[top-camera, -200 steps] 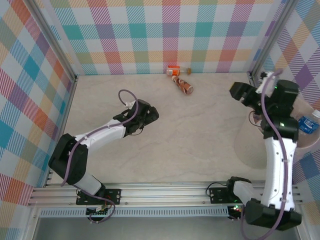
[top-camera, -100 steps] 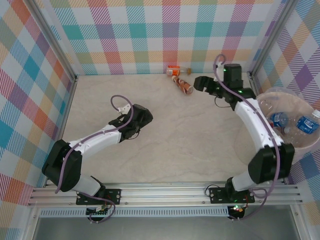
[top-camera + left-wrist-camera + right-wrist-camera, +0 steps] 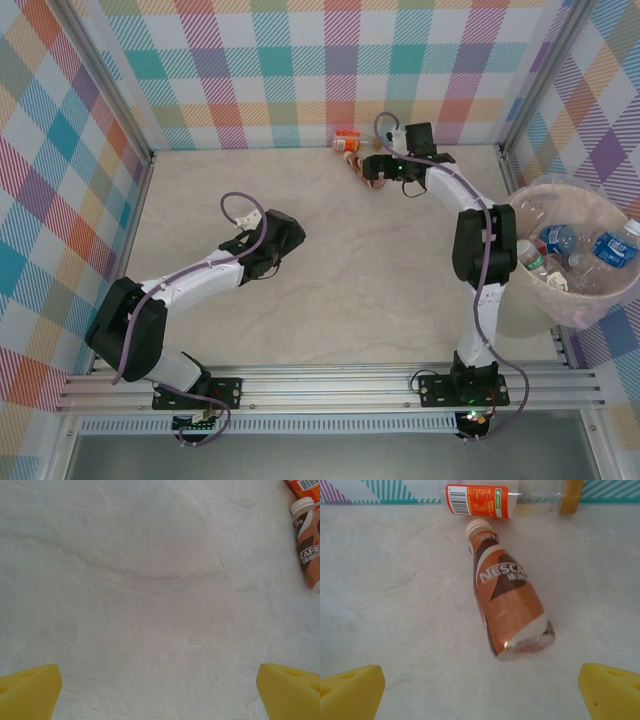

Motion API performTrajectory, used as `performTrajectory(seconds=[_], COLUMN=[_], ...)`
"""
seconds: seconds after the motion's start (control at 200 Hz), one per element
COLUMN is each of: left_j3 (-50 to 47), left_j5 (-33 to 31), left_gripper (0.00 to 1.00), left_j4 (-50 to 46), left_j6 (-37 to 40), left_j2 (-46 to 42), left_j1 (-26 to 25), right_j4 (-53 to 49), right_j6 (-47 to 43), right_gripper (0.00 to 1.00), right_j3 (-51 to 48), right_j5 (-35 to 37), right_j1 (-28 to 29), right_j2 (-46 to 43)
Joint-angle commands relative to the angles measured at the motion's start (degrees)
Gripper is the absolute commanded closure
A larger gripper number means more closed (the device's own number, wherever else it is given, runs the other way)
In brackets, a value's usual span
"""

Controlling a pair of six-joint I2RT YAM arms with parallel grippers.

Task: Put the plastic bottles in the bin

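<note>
Two plastic bottles lie on the pale table (image 3: 400,290) at 12 o'clock in the top view, close to the checked back wall (image 3: 300,70). One is a clear orange-label bottle (image 3: 347,141) lying along the wall; the other is a brown coffee bottle (image 3: 368,172) just at its 5 o'clock.

The right gripper (image 3: 385,168) is stretched out to this pair. In its wrist view the right gripper (image 3: 480,690) has its yellow pads (image 3: 350,687) spread wide and holds nothing. The brown coffee bottle (image 3: 510,605) lies ahead of the gap, its white cap at 12 o'clock nearly touching the orange-label bottle (image 3: 480,500).

The left gripper (image 3: 285,235) sits at 9 o'clock of the table's middle. In its wrist view the left gripper (image 3: 160,690) is also spread wide and empty over bare table, with the brown coffee bottle (image 3: 309,550) at 2 o'clock.

The bin (image 3: 520,300) stands at 3 o'clock, with several bottles (image 3: 610,248) inside
</note>
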Motion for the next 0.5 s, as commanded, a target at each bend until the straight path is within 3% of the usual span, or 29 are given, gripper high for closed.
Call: performTrajectory(seconds=[0.0,0.495], left_j3=[0.11,0.28], left_j5=[-1.41,-0.49], left_gripper=[0.0,0.0], left_j4=[-0.14,-0.93], left_j6=[-0.36,-0.35], left_j2=[0.69,1.66], left_j1=[0.85,2.17], right_j4=[-2.3,-21.89], right_j6=[-7.92,-19.5], right_gripper=[0.0,0.0], right_j3=[5.96,35.61], right_j5=[-1.72,4.59], right_j1=[0.02,2.96], right_j2=[3.23,25.16])
